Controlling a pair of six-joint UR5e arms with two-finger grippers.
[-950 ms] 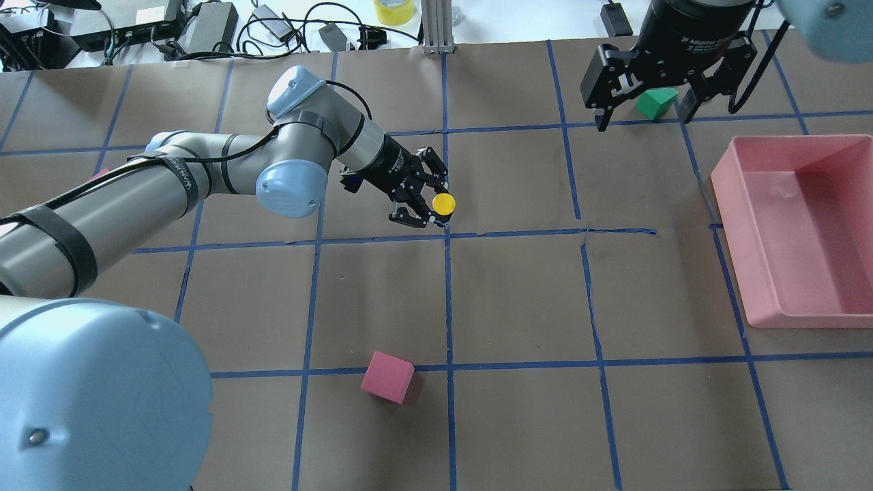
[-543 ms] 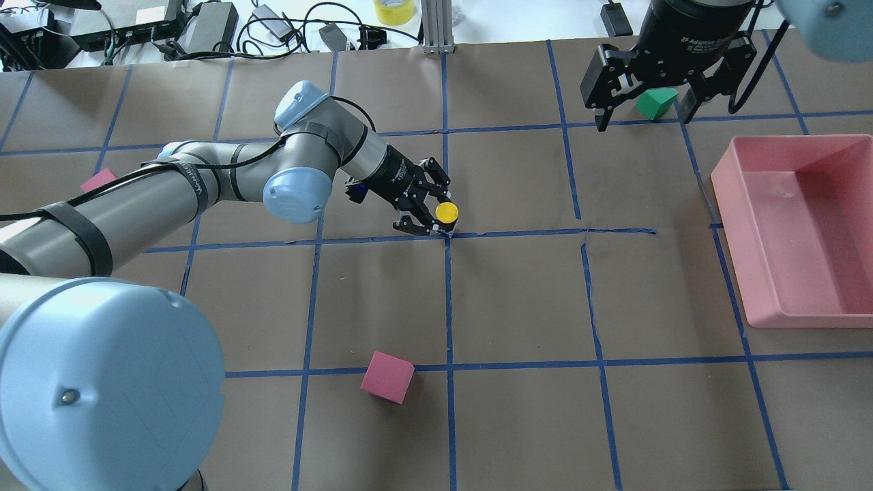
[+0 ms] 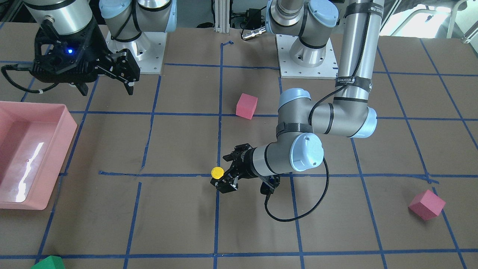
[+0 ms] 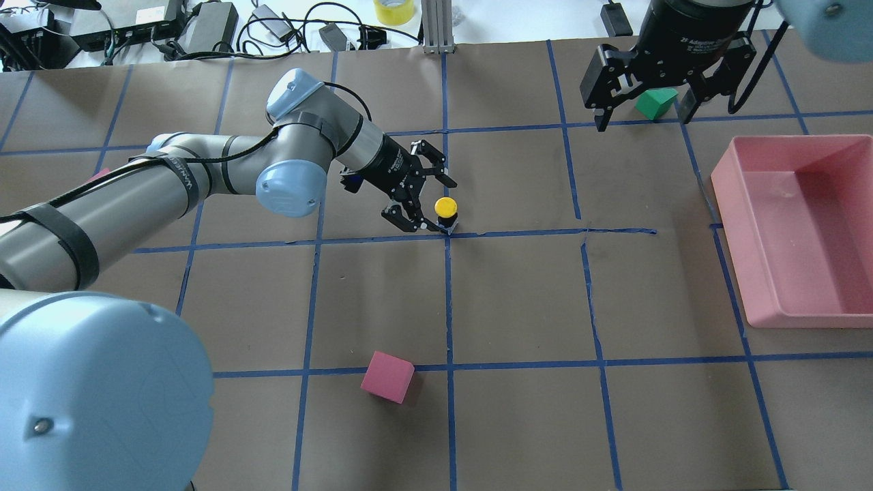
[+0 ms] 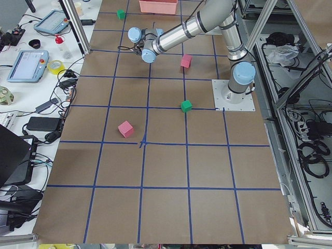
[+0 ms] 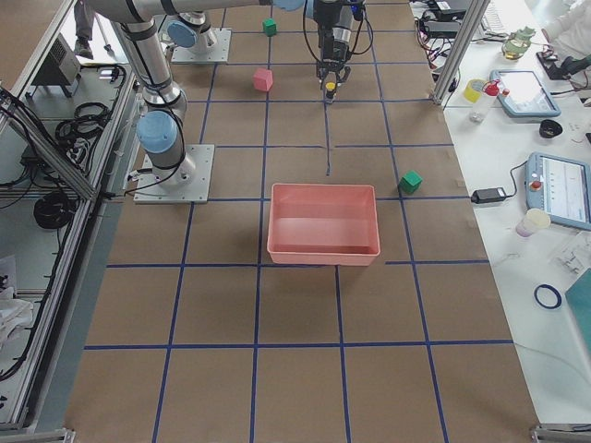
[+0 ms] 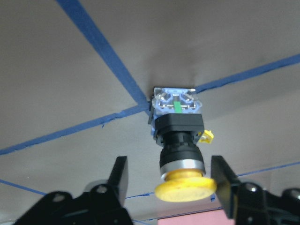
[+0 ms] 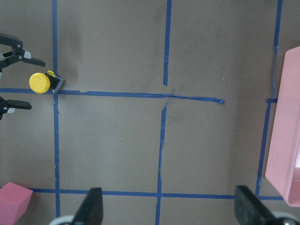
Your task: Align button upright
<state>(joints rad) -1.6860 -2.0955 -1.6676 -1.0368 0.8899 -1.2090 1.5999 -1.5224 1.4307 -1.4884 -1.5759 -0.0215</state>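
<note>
Facing the robot, the front view shows the left gripper (image 3: pixel 220 172) spread apart around the button (image 3: pixel 217 172), gripping nothing. Overhead, the button (image 4: pixel 445 206) stands upright on a blue tape (image 4: pixel 518 234) crossing near mid-table. The right gripper (image 4: pixel 644 119) hangs far right, spread wide and empty. The left wrist view shows one finger (image 7: pixel 119 176) on each side of the yellow cap (image 7: pixel 185 190).

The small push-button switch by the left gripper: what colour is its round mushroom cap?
Yellow; the push-button's cap shows clearest in the left wrist-mounted view.
</note>
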